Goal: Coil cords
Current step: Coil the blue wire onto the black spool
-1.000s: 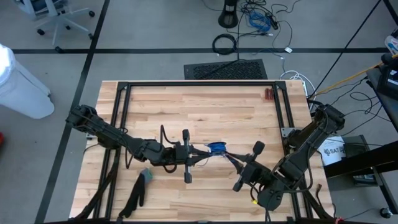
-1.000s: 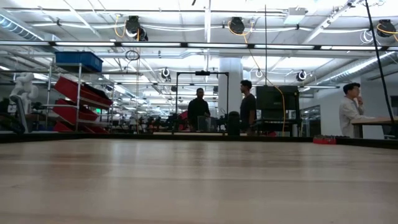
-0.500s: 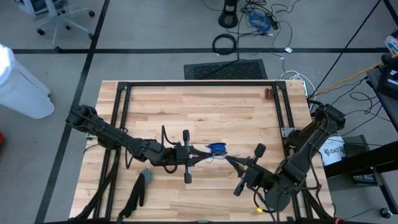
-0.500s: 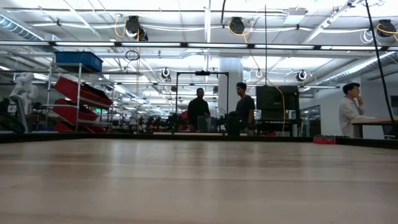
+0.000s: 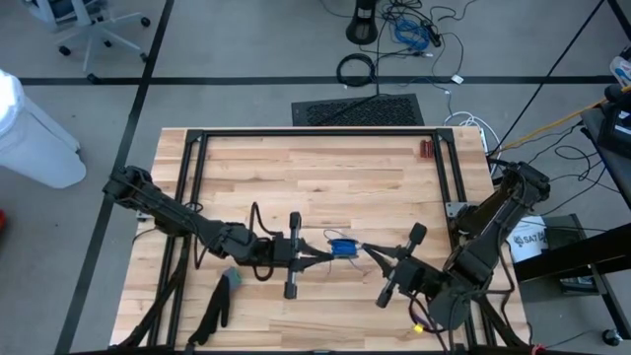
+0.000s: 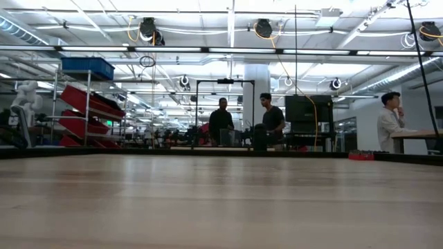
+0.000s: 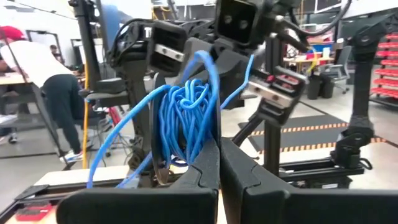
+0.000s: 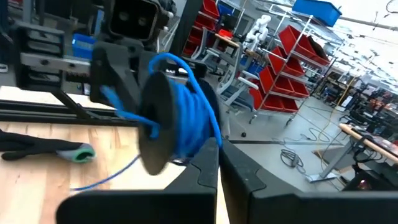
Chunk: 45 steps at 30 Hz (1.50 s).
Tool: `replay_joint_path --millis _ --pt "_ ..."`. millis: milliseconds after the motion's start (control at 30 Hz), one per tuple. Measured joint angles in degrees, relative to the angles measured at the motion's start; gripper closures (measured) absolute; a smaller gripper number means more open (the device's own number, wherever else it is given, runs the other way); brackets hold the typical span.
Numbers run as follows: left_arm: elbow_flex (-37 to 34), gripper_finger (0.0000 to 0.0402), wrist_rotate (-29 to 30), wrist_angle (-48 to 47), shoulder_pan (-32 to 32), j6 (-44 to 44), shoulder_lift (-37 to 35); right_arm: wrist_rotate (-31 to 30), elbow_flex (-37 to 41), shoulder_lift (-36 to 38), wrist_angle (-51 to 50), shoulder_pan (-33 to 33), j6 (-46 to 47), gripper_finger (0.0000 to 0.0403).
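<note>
Mid-table, held off the wood btwn both arms, the blue cord (image 5: 342, 246) looks mostly wound (loose strands trail). Left gripper (image 5: 317, 255) and right gripper (image 5: 373, 252) each pinch it, fingers pressed together; tidying the tails appears left.

text: "SAT…", cut off, dark letters | on: white bucket (image 5: 526, 240) on the floor beside the table's right edge, high view | other views: nothing legible on any object
</note>
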State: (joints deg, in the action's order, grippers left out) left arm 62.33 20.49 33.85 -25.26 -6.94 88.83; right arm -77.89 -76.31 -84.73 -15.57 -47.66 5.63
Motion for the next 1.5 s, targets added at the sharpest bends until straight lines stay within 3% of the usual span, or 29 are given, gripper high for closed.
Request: replay_joint_path --millis 267,767,1067,1267,1500 --pt "0.0 0.0401 -0.41 0.17 0.0 0.09 -0.03 4.81 0.0 0.09 0.02 1.14 0.89 0.0393" --pt "0.0 0.0402 0.24 0.94 0.0 0.17 -0.03 4.44 0.0 3.51 -0.44 -4.45 4.63 0.0338" --pt "0.0 0.0401 3.44 1.94 0.0 0.49 -1.61 5.75 2.46 0.95 -11.82 -7.89 26.21 0.0317" --pt "0.0 0.0402 3.82 3.39 0.0 0.5 -1.63 2.24 7.62 -4.13 -1.02 -4.21 24.48 0.0316" --pt "0.0 0.0402 4.16 4.82 0.02 0.14 -1.67 9.02 9.22 -6.65 12.77 2.01 15.85 0.0316"
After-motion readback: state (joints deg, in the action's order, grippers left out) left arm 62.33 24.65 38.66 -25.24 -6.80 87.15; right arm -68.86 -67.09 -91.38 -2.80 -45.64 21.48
